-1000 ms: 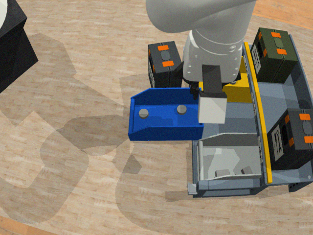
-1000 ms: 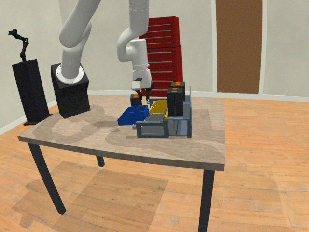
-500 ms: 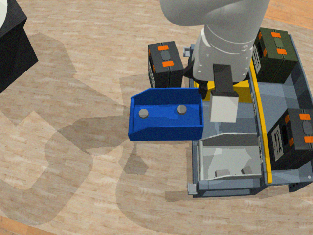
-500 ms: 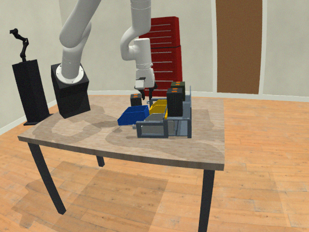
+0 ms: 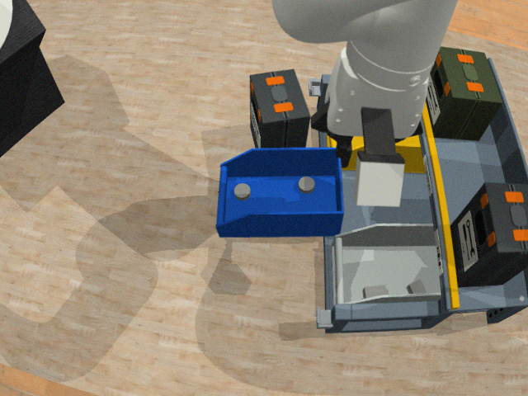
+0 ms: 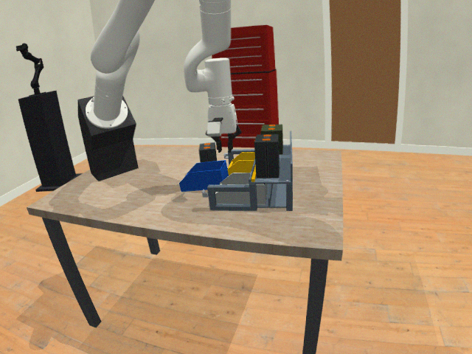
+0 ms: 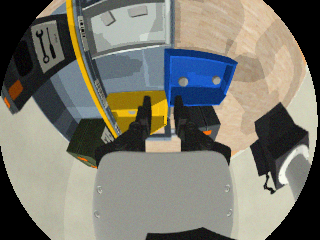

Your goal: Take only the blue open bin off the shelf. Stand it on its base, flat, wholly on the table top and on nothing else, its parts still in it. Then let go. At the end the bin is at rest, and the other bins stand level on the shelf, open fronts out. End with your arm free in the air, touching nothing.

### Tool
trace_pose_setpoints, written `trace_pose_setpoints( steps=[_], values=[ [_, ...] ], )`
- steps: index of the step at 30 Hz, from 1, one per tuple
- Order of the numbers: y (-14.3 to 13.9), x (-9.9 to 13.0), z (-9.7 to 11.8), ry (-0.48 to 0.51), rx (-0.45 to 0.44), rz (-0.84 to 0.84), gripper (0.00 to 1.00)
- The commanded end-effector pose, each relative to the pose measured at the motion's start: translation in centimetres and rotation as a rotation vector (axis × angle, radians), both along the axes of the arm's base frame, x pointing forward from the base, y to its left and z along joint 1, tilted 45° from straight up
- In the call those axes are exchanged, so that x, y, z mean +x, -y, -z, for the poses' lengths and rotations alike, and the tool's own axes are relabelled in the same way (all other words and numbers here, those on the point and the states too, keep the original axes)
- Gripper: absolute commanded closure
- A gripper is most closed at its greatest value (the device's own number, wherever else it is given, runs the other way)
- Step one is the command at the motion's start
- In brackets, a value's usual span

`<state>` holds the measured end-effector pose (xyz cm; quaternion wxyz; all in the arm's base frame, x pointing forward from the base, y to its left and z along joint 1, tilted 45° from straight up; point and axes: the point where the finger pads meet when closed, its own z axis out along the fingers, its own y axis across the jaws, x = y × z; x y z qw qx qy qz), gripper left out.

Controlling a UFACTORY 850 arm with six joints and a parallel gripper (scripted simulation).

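Below the parted, seemingly unladen hand, the blue bin sits apart.

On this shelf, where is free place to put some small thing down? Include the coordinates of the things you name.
Two patches look free: the lower level between the yellow bin (image 5: pixel 409 155) (image 6: pixel 240 166) (image 7: pixel 120 102) and grey bin (image 5: pixel 384 268) (image 6: pixel 238 178) (image 7: pixel 125 35), and the upper level between the green case (image 5: pixel 469 93) (image 6: pixel 271 131) (image 7: pixel 85 140) and dark case (image 5: pixel 494 230) (image 6: pixel 266 155) (image 7: pixel 27 62). It is crowded around the gripper (image 5: pixel 362 163) (image 6: pixel 225 150) (image 7: pixel 162 102), above the yellow bin and near the blue bin (image 5: pixel 279 225) (image 6: pixel 203 177) (image 7: pixel 200 95).
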<state>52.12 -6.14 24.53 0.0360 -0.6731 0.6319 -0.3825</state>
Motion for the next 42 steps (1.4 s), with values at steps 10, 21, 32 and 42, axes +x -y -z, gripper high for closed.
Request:
trace_pose_setpoints(
  steps=[10,21,32,42],
  values=[
    [0.15,-0.38,0.4,0.001,0.0,0.0,0.67],
    [0.27,-0.63,0.68,0.001,0.0,0.0,0.67],
    [0.29,-0.68,0.74,0.001,0.0,0.0,0.67],
    [0.32,-0.76,0.83,0.001,0.0,0.0,0.67]
  ],
)
